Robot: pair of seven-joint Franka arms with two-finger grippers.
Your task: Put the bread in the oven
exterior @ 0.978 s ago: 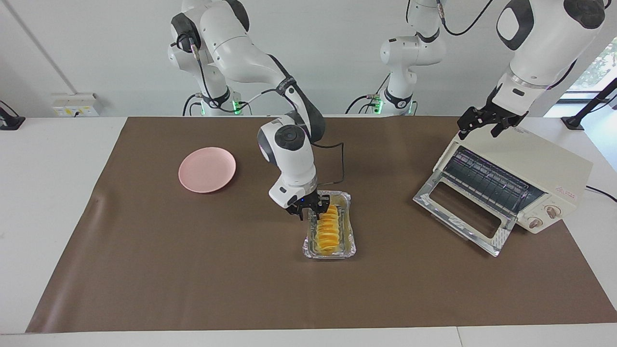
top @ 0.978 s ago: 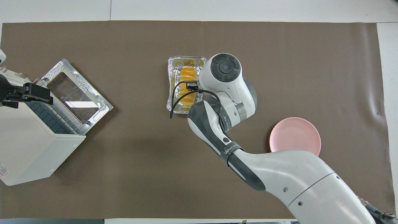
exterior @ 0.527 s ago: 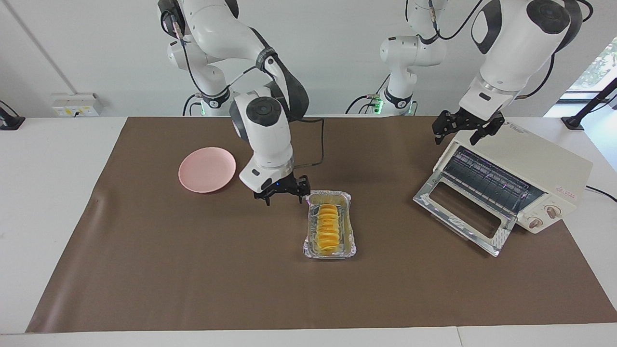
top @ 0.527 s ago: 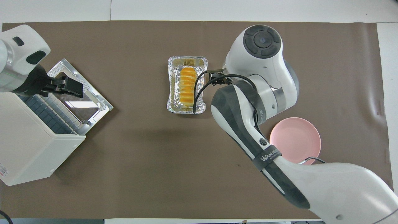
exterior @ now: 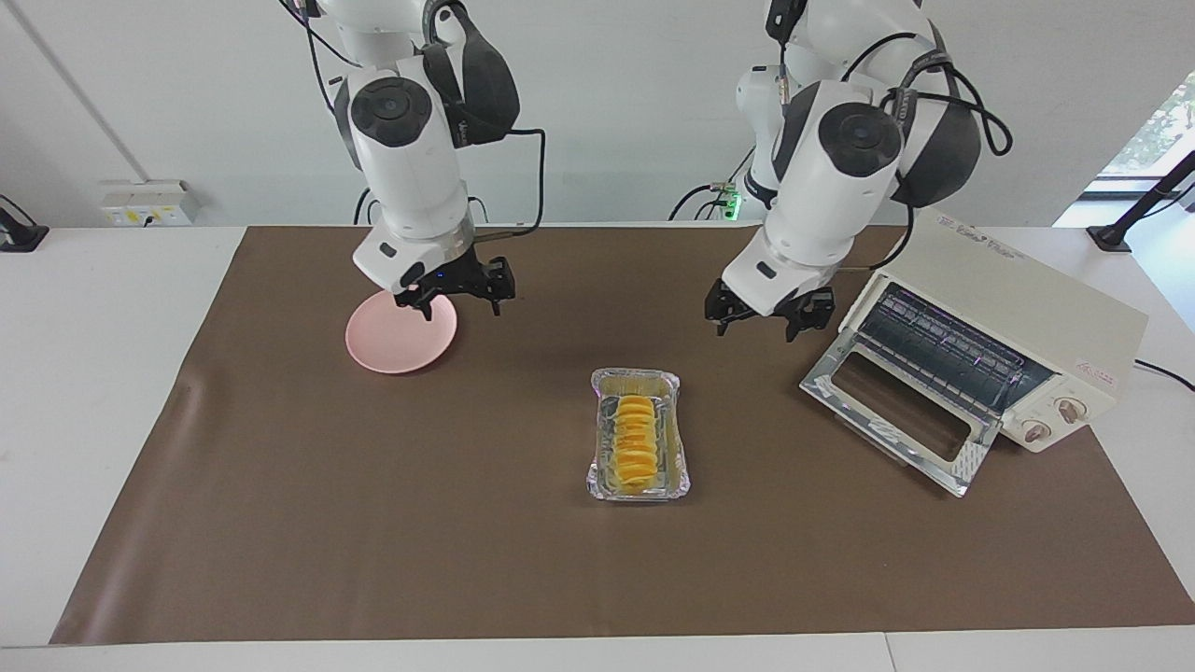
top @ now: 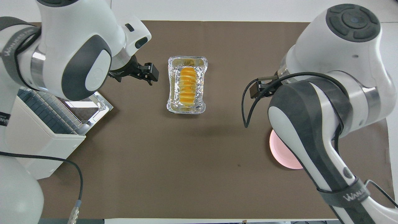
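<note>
The bread (exterior: 637, 443), a ridged yellow-orange loaf, lies in a silver foil tray (exterior: 676, 462) in the middle of the brown mat; it also shows in the overhead view (top: 187, 85). The cream-white oven (exterior: 1027, 308) stands at the left arm's end of the table, its glass door (exterior: 892, 411) dropped open and its rack showing. My right gripper (exterior: 457, 297) is open and empty in the air over the mat near the pink plate. My left gripper (exterior: 764, 322) is open and empty, over the mat between the oven and the tray.
A round pink plate (exterior: 397, 341) lies toward the right arm's end, nearer to the robots than the tray; my right arm partly covers the plate (top: 279, 155) in the overhead view. The oven's open door juts out over the mat toward the tray.
My right gripper has left the bread in the tray, risen and swung away to over the mat near the plate. My left gripper has moved from over the oven's top toward the middle of the table.
</note>
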